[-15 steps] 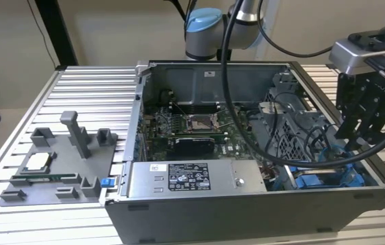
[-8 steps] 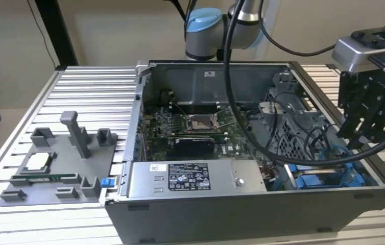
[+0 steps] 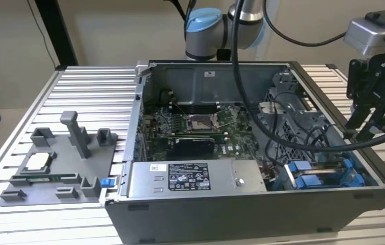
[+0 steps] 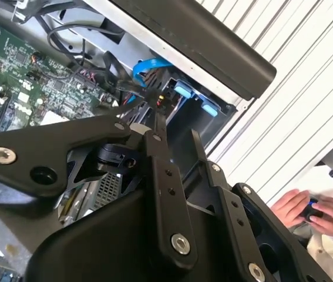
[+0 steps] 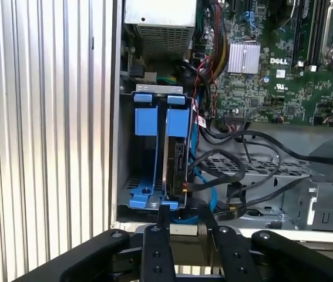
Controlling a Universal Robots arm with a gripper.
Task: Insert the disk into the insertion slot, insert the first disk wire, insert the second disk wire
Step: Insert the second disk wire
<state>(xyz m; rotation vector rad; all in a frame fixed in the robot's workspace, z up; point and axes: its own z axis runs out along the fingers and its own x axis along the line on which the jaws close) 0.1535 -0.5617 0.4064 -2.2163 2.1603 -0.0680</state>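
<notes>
The disk (image 5: 175,161) stands on edge in its blue carrier inside the insertion slot (image 5: 126,153), at the case's corner in the first wrist view. A second blue carrier (image 5: 145,123) sits beside it. A black wire with a connector (image 5: 185,187) and a blue wire (image 5: 204,183) lie by the disk's near end; I cannot tell whether either is plugged in. My gripper (image 5: 182,220) hovers open above that end with nothing between its fingers. In the exterior view the gripper (image 3: 368,130) hangs over the case's right wall, above the blue carriers (image 3: 315,173). The second wrist view shows one fingertip (image 4: 156,120) close to the black connector (image 4: 161,100).
The open PC case holds the motherboard (image 3: 192,127), the grey power-supply box (image 3: 178,178) and loose black cables (image 3: 294,138). A grey fixture (image 3: 56,168) with parts rests on the slatted table at the exterior view's left. A person's hands (image 4: 307,211) are beyond the case.
</notes>
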